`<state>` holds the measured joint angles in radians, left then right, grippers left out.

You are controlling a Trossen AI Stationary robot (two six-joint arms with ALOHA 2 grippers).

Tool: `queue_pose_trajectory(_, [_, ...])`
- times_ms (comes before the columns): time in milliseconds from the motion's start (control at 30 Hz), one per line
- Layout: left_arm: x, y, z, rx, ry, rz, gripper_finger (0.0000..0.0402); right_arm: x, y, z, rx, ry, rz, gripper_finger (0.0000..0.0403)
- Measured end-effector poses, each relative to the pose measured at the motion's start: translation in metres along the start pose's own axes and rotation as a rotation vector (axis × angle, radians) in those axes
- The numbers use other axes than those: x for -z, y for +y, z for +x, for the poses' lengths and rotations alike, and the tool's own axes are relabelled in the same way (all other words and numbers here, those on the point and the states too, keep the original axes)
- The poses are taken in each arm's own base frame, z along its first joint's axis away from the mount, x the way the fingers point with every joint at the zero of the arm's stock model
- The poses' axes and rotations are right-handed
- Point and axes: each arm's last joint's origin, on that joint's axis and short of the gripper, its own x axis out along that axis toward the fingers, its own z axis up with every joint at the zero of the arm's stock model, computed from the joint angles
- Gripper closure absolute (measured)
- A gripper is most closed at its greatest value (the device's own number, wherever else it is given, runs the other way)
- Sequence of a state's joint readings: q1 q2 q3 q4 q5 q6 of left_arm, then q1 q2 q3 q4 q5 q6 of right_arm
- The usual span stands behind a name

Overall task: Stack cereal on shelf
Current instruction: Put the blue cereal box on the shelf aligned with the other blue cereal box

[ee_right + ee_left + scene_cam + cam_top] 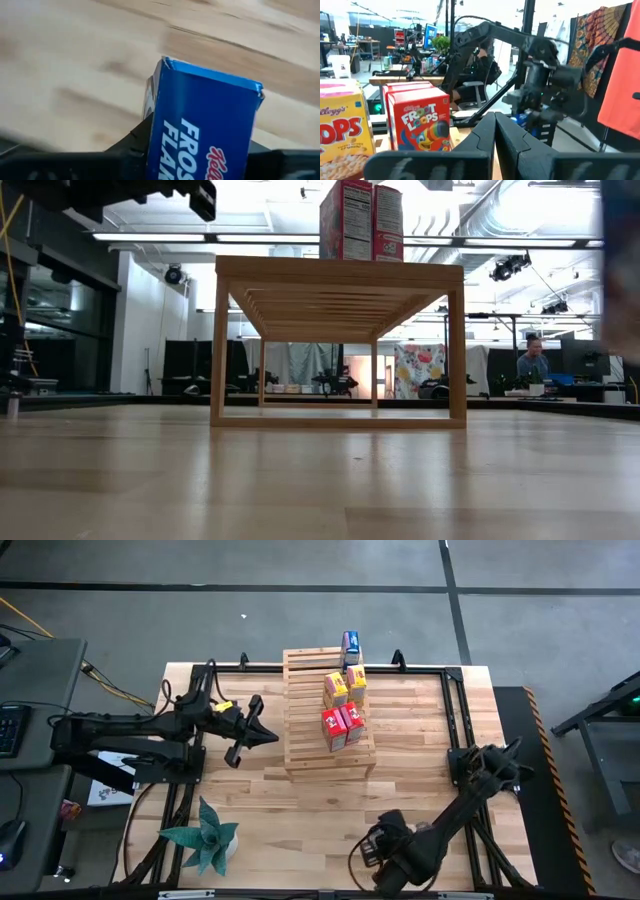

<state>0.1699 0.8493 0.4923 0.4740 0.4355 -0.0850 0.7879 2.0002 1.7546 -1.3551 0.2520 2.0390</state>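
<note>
Right end effector (200,165) at near tabletop (300,810) edge, clamped on blue box (202,125), long axis running out past fingers. Shelf (305,730) far across, toward centre. Left end effector (262,734) clenched, empty, beside shelf.

Five cereal boxes (342,705) on slatted shelf (305,730), sixth blue box (202,125) off it

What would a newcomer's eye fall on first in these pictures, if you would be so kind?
Probably the light-wood shelf at the middle of the table, with red, yellow and blue cereal boxes lined up on its slatted top. Next, the right gripper near the table's front edge, its fingers closing around a blue cereal box. The left gripper waits shut beside the shelf.
</note>
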Motion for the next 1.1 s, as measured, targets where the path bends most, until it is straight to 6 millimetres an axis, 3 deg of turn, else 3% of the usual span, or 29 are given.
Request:
queue_pose_trajectory(133, [-0.004,-0.003,-0.006,-0.001,0.001,0.02,0.0401,-0.007,0.011,-0.023,-0.273,-0.096,-0.159,0.0286])
queue_pose_trajectory(267, [-0.009,-0.007,-0.014,0.0,-0.006,0.033,0.0401,-0.02,0.029,-0.055,-0.569,-0.379,-0.346,0.0281])
queue_pose_trajectory(433, [-0.012,-0.01,-0.019,0.0,-0.019,0.053,0.0401,-0.06,0.04,-0.099,-0.644,-0.809,-0.488,0.028])
queue_pose_trajectory(567, [-0.012,-0.009,-0.019,-0.036,-0.019,0.083,0.0401,-0.113,0.045,-0.123,-0.538,-1.039,-0.552,0.028])
queue_pose_trajectory(700, [-0.013,-0.005,-0.02,-0.179,-0.022,0.124,0.0401,-0.178,0.05,-0.134,-0.425,-1.184,-0.553,0.028])
queue_pose_trajectory(800, [-0.014,-0.001,-0.021,-0.302,-0.023,0.154,0.0398,-0.231,0.042,-0.142,-0.328,-1.275,-0.479,0.028])
queue_pose_trajectory(1000, [-0.008,0.001,-0.021,-0.37,0.045,0.134,0.0392,-0.323,0.016,-0.132,-0.152,-1.295,-0.376,0.0279])
queue_pose_trajectory(1100, [-0.003,0.001,-0.022,-0.37,0.084,0.109,0.0393,-0.365,0.002,-0.134,-0.187,-1.228,-0.359,0.0279])
